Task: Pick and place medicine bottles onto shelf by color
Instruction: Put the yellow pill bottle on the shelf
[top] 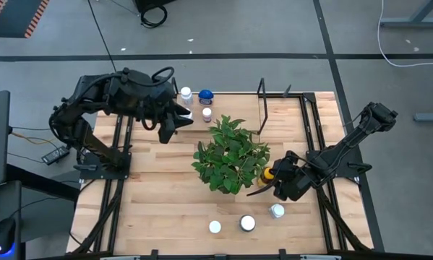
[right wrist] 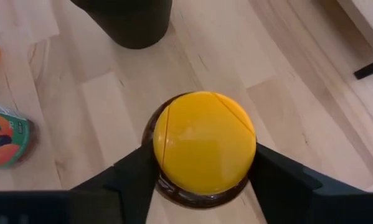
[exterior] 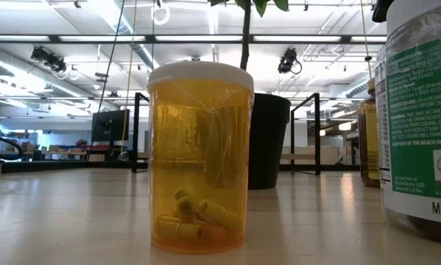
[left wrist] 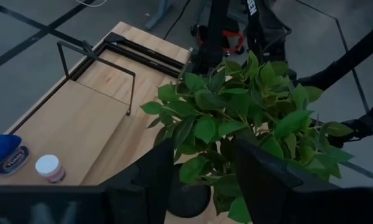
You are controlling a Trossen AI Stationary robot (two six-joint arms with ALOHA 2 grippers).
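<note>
An amber medicine bottle with a yellow cap (right wrist: 203,148) stands upright on the wooden table, right of the potted plant (top: 230,153). My right gripper (top: 272,184) is down at it, a finger on either side of the cap. My left gripper (top: 171,124) hangs open above the table's far left, holding nothing; the plant shows between its fingers (left wrist: 155,180). A white bottle (top: 186,93), a blue one (top: 205,94) and a small white-capped one (top: 207,113) stand at the far edge. They stand on the wooden shelf, between its black wire ends. My right gripper pinches the amber bottle between its two fingers, which lie against opposite sides of the yellow cap (right wrist: 161,158). The fingers slant down at it from the table's right side. The bottle stands upright with its base on the table.
Three white-capped bottles (top: 246,223) stand near the table's near edge. In the low view an amber vial with a white cap (exterior: 199,158) and a big green-labelled bottle (exterior: 422,118) stand close to the camera. A bottle with an orange label (right wrist: 2,137) stands beside the right gripper.
</note>
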